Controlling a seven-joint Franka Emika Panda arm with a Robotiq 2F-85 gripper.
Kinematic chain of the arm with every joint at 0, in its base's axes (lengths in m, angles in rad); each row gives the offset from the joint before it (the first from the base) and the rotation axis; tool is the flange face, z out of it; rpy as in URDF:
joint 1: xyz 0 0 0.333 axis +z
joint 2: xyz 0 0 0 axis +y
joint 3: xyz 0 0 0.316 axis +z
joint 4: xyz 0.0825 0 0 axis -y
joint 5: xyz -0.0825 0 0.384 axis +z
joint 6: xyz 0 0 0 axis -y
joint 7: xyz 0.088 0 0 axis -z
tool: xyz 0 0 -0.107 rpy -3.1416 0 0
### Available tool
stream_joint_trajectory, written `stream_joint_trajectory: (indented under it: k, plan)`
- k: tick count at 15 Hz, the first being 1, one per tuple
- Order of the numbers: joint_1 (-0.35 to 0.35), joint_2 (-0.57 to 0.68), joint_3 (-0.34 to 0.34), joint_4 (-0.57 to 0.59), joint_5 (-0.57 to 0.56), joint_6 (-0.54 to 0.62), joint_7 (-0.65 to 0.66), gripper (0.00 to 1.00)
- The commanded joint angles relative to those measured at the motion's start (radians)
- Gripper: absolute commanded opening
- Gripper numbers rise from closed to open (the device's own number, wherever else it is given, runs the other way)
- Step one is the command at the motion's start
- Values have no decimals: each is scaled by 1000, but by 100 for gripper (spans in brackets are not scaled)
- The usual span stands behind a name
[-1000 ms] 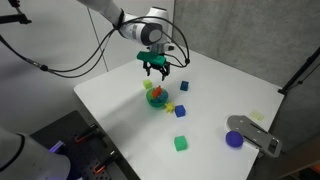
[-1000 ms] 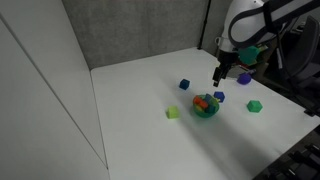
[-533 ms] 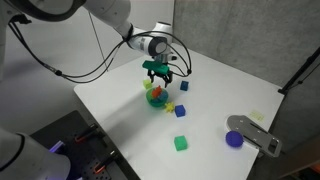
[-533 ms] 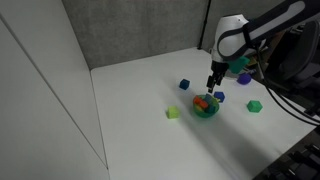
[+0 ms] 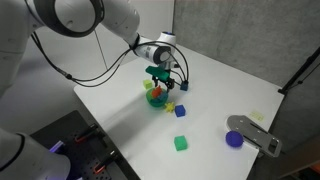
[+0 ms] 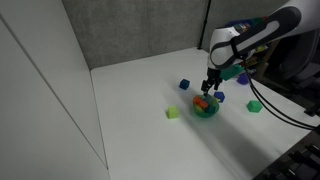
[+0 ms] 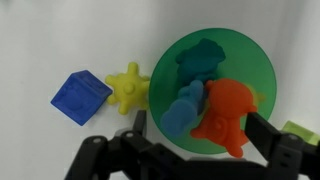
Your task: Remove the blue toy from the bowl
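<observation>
The green bowl fills the wrist view and holds the light-blue toy, a teal toy and an orange toy. The light-blue toy lies left of the orange one, touching it. My gripper is open, its two dark fingers either side of the bowl's near half, with nothing held. In both exterior views the gripper hangs just above the bowl. The light-blue toy is too small to make out there.
A yellow spiky toy and a dark blue cube lie just left of the bowl. Another blue cube, a green cube, a round purple object and a grey device lie further off on the white table.
The gripper has come down and moved in over the bowl, still open. The toys and the bowl have not moved.
</observation>
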Motion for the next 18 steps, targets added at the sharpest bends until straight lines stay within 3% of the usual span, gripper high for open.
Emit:
stream_joint_trajectory:
  k: [1, 9, 11, 18]
  plan:
    - [3, 53, -8, 64, 18, 17, 97, 100]
    - [21, 127, -18, 129, 8, 47, 190, 100]
    - [25, 139, -23, 140, 5, 46, 199, 74]
    - [24, 128, -16, 133, 11, 46, 192, 16]
